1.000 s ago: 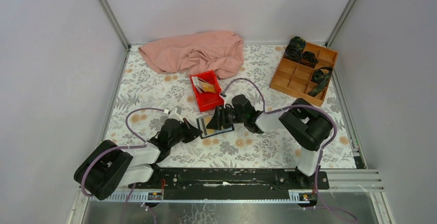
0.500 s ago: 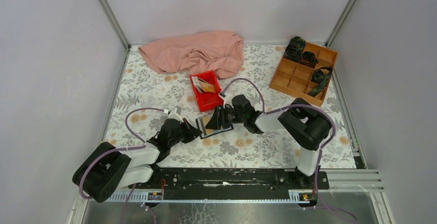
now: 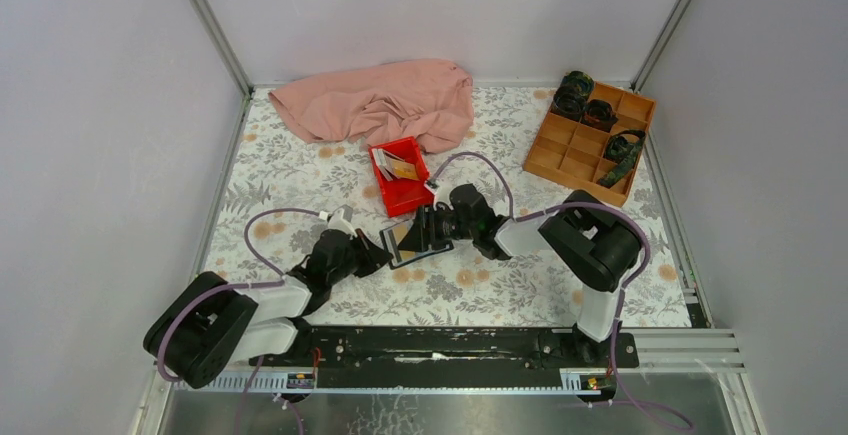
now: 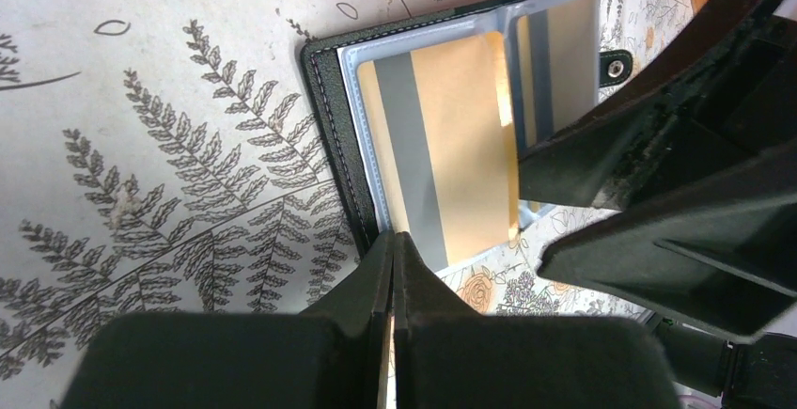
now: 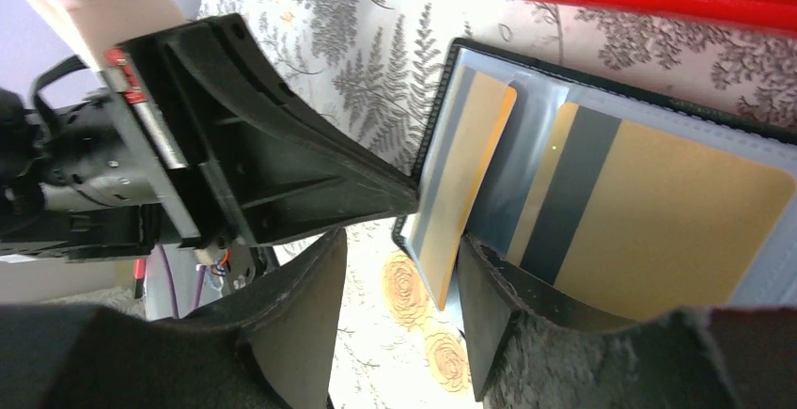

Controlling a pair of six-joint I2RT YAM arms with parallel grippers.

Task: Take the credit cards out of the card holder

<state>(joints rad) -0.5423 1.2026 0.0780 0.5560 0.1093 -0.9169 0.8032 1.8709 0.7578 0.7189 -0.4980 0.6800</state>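
Note:
The card holder (image 3: 408, 243) lies open on the flowered table between both grippers, black-edged (image 4: 329, 136) with clear pockets. One gold card with a grey stripe (image 4: 461, 146) sits in its flat pocket. A pocket leaf with another gold card (image 5: 465, 183) stands raised on edge. My right gripper (image 5: 399, 320) is open, with that leaf's lower corner between its fingers, close to the right finger (image 5: 489, 310). My left gripper (image 4: 393, 240) is shut, its tip at the holder's near edge. Whether it pinches the edge I cannot tell. More credit cards (image 3: 395, 166) lie in the red tray.
The red tray (image 3: 410, 195) stands just behind the holder. A pink cloth (image 3: 380, 100) is heaped at the back. A wooden compartment box (image 3: 585, 145) with dark items sits at the back right. Walls close in the table on three sides.
The raised pocket leaf has tilted slightly, and my right gripper has shifted a little with it. The left arm has stayed put.

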